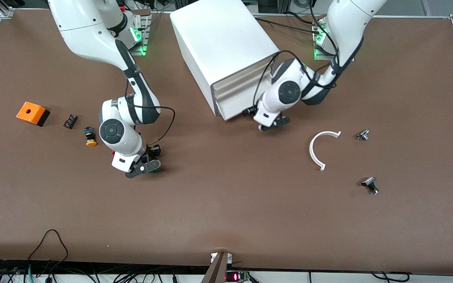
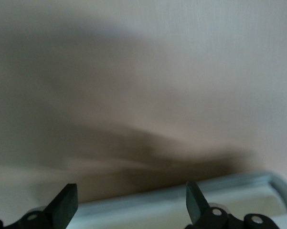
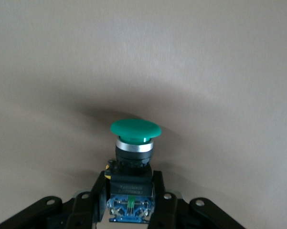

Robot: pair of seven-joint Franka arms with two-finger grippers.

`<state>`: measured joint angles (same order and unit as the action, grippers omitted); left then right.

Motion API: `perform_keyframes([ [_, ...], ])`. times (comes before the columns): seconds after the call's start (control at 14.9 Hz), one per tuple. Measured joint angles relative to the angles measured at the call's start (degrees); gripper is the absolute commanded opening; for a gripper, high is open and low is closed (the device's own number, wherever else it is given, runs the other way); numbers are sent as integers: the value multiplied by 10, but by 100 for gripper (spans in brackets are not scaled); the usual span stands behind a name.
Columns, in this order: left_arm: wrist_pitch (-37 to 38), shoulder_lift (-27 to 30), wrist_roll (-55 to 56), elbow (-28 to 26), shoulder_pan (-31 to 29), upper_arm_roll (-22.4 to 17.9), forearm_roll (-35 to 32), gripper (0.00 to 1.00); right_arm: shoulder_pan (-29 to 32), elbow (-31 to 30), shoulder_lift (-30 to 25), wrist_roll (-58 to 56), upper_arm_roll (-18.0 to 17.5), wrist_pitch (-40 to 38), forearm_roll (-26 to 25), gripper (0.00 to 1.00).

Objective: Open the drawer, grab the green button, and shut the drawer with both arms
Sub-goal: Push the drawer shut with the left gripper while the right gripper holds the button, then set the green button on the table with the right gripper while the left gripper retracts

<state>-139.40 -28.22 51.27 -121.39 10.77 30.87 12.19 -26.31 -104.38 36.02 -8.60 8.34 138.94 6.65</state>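
The white cabinet point(image 1: 222, 43) stands at the robots' side of the table, and the drawer point(image 1: 237, 108), lowest of its stacked cream fronts, looks pulled out. My left gripper point(image 1: 273, 124) is open and empty, low in front of the drawer. In the left wrist view the left gripper point(image 2: 131, 205) shows spread fingers point(image 2: 67, 205) close to a cream surface and a white edge point(image 2: 239, 188). My right gripper point(image 1: 144, 168) is shut on the green-capped button point(image 1: 156, 167), low over the table toward the right arm's end. In the right wrist view the right gripper point(image 3: 130, 191) clamps the black-blue body under the button's cap point(image 3: 135, 130).
Toward the right arm's end lie an orange box point(image 1: 32, 113), a small black part point(image 1: 70, 120) and a yellow-orange-capped button point(image 1: 90, 138). Toward the left arm's end lie a white curved strip point(image 1: 316, 151) and two small metal parts point(image 1: 363, 135), point(image 1: 370, 185).
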Motion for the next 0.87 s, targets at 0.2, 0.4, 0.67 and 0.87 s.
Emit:
perform_keyframes([
  [0.2, 9, 5, 0, -12, 1, 17, 13, 100, 1, -40, -25, 1, 0, 4, 0, 100],
  [0.4, 38, 5, 0, -13, -1, 18, 14, 100, 5, -45, -35, 6, 0, 11, 0, 100],
  [0.67, 37, 12, -3, -7, -9, 11, 14, 100, 8, -28, -61, 8, 0, 13, 0, 100],
  [0.87, 30, 49, -18, 25, -70, -31, 14, 100, 11, -18, -75, 18, 1, 6, 0, 100],
])
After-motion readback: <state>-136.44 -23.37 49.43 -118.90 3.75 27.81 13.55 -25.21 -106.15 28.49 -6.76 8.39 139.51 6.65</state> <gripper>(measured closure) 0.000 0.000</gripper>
